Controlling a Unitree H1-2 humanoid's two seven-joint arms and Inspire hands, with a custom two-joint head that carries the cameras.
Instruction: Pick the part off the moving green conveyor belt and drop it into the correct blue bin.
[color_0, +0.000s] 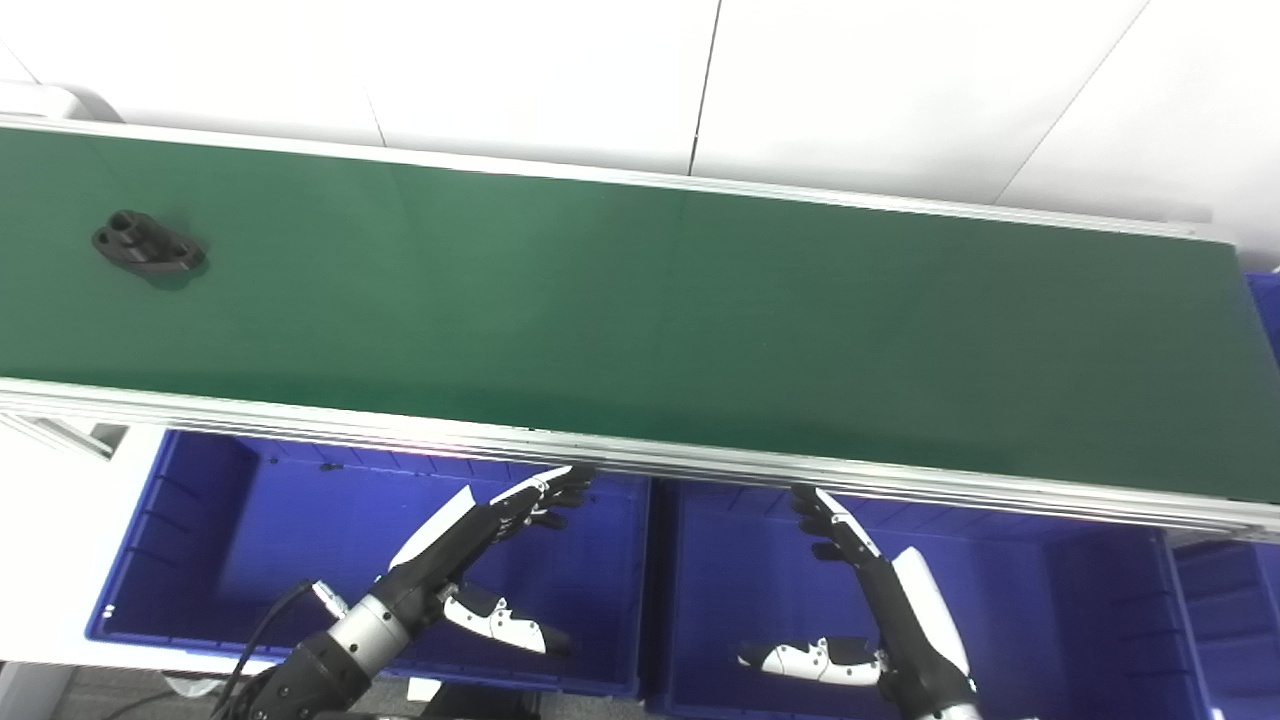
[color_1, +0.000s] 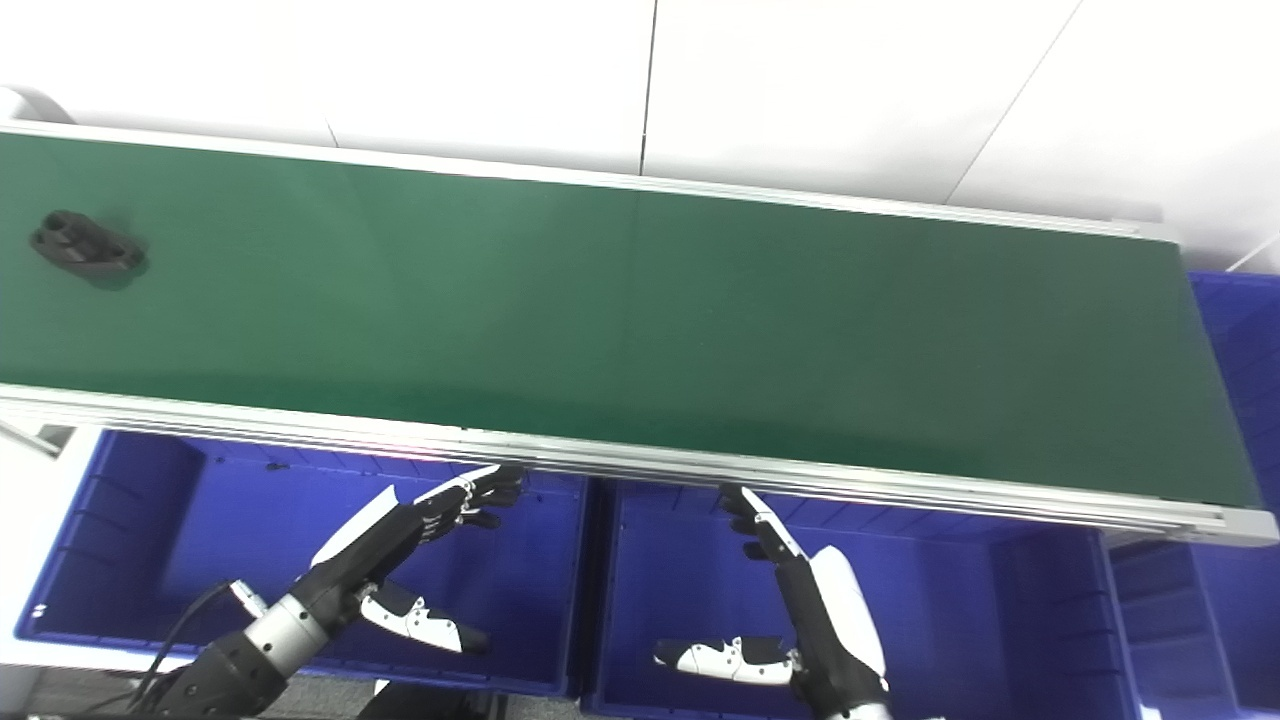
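Backdrop: white wall panels behind long green conveyor belt, aluminium-railed.

Left eye view: black part lying flat at far left of belt, well apart from both hands. Left hand over left blue bin, fingers extended and spread, thumb out, holding nothing. Right hand over middle blue bin, likewise splayed and empty.

Right eye view: same layout; part near picture's left edge.

Handling note: best to wait until part drew level, then pinch across narrow body, leading belt travel slightly.
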